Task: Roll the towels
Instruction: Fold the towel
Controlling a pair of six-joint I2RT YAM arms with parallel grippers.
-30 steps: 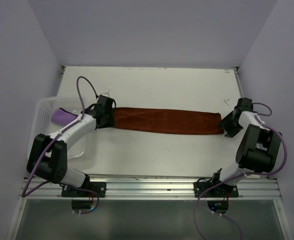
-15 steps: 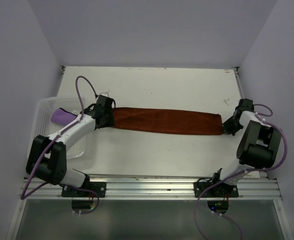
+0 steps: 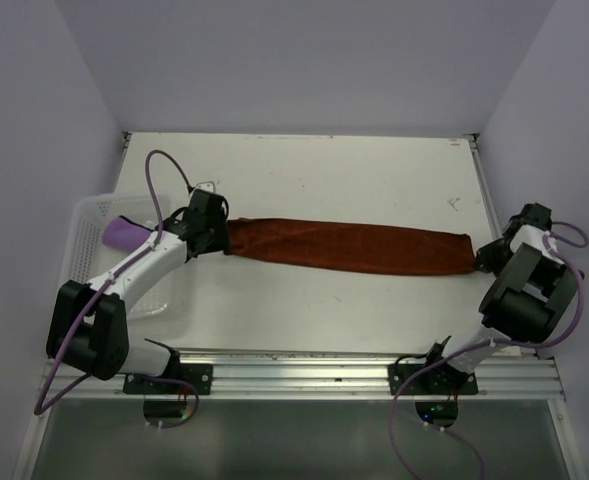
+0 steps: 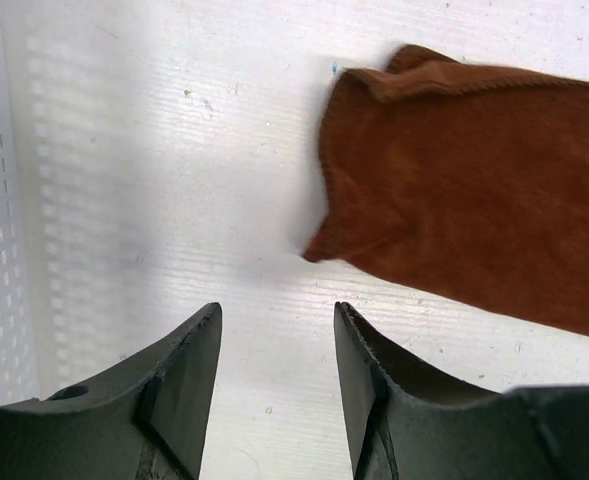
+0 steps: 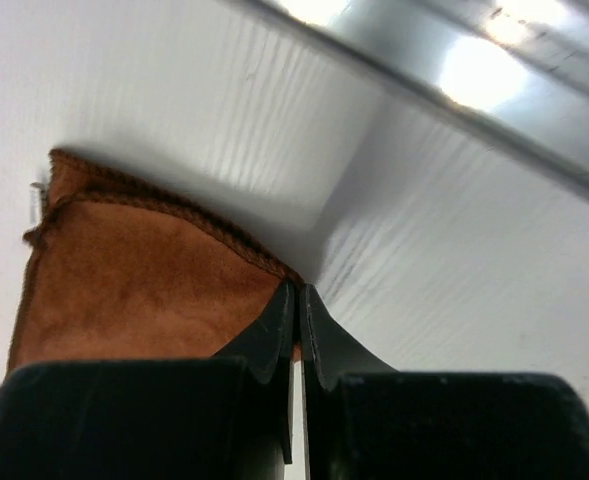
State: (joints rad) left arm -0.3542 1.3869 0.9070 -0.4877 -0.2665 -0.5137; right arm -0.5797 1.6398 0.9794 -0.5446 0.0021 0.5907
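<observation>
Top view: white, lightly scuffed desk [image 3: 324, 170] between pale lilac walls [image 3: 304, 60]. Rust towel [image 3: 349, 247] lies flat, stretched across middle. Purple towel [image 3: 124, 233] sits in white basket [image 3: 86, 215] at left edge.
Left wrist: left pincer [image 4: 274, 330] apart over bare desk, towel end just ahead, untouched.
Right wrist: right pincer [image 5: 296, 300] clamped on rust towel corner.

My overhead camera looks down from behind the arm bases across the whole table [image 3: 324, 175]. The left wrist camera sits close over the left end of the orange towel [image 3: 349, 247]. The right wrist camera sits closer still at its right end. All three views share that towel.
</observation>
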